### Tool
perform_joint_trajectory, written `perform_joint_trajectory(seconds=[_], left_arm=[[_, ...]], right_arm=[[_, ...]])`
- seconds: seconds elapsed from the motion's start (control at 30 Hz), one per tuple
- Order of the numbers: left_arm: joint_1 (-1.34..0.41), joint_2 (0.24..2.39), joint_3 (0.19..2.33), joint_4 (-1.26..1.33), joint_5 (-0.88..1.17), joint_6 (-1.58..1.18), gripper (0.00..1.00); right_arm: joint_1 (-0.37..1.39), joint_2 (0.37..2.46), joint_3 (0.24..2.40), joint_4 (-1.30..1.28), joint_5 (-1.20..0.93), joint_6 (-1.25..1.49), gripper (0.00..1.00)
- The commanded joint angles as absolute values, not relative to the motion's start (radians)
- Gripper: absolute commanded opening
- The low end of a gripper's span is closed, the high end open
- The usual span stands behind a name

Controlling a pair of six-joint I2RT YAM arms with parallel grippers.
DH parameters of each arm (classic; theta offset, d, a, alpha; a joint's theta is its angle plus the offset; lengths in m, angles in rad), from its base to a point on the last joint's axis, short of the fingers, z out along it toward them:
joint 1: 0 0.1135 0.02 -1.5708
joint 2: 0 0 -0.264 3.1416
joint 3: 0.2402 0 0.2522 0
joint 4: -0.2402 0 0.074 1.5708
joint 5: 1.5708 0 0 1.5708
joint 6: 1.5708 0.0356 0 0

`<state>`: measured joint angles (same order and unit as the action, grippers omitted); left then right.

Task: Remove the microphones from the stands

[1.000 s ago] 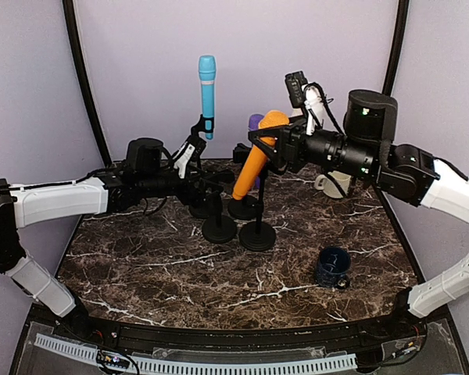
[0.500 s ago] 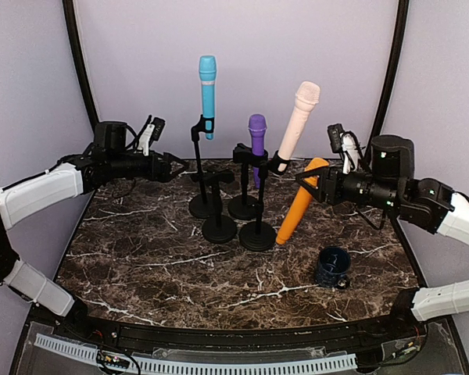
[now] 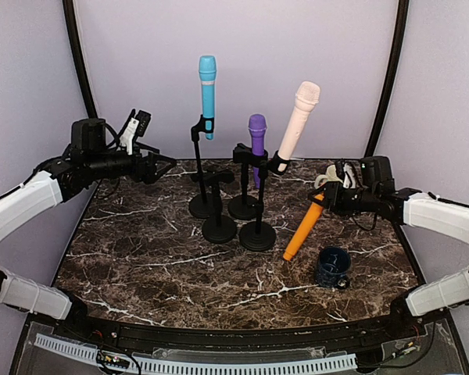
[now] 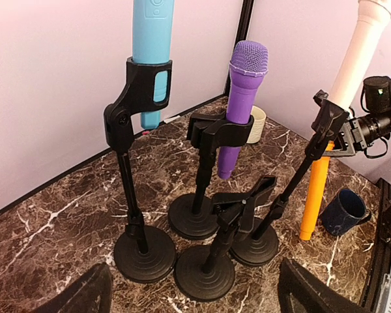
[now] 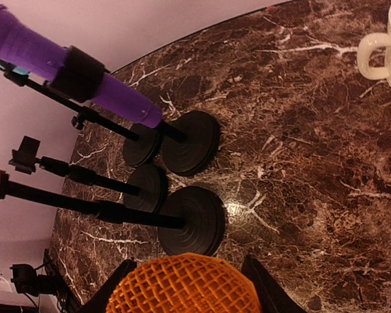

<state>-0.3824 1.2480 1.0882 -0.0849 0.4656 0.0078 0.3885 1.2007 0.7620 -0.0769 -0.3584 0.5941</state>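
Dark marble tops the table [image 3: 180,273], with four black stands [image 3: 219,226] clustered near its middle. Three of them carry a blue microphone [image 3: 207,94], a white microphone [image 3: 297,125] and a purple microphone [image 3: 256,137]. The left gripper [image 3: 162,167] hangs high at the left, fingers spread wide, well apart from the stands. The right gripper [image 3: 322,197] is clamped just below the mesh head of the orange microphone [image 3: 301,230], which is off the stands and slants down towards the tabletop, its low end near a navy mug [image 3: 332,267]. A white mug [image 5: 388,39] sits behind that gripper.
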Motion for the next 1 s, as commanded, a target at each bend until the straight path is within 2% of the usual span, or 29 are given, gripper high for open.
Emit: perform_joint_trajectory(seconds=[0.0, 0.13, 0.23, 0.57, 0.73, 0.97], left_arm=[[-0.377, 1.182, 1.032, -0.032, 0.411, 0.091, 0.9], [-0.377, 1.156, 1.011, -0.043, 0.398, 0.133, 0.9], [-0.377, 1.13, 0.997, -0.033, 0.423, 0.146, 0.9], [-0.379, 1.105, 0.984, -0.029, 0.451, 0.161, 0.9], [-0.379, 1.11, 0.982, -0.025, 0.46, 0.152, 0.9], [-0.378, 1.162, 1.004, -0.024, 0.497, 0.095, 0.9]], right_arm=[[0.347, 1.311, 0.763, 0.056, -0.502, 0.636, 0.31], [0.339, 1.421, 0.77, 0.059, -0.486, 0.623, 0.34], [0.339, 1.48, 0.775, 0.064, -0.445, 0.617, 0.39], [0.339, 1.6, 0.77, 0.133, -0.334, 0.645, 0.66], [0.339, 1.581, 0.759, 0.141, -0.303, 0.64, 0.82], [0.339, 1.468, 0.724, 0.145, -0.264, 0.597, 0.87]])
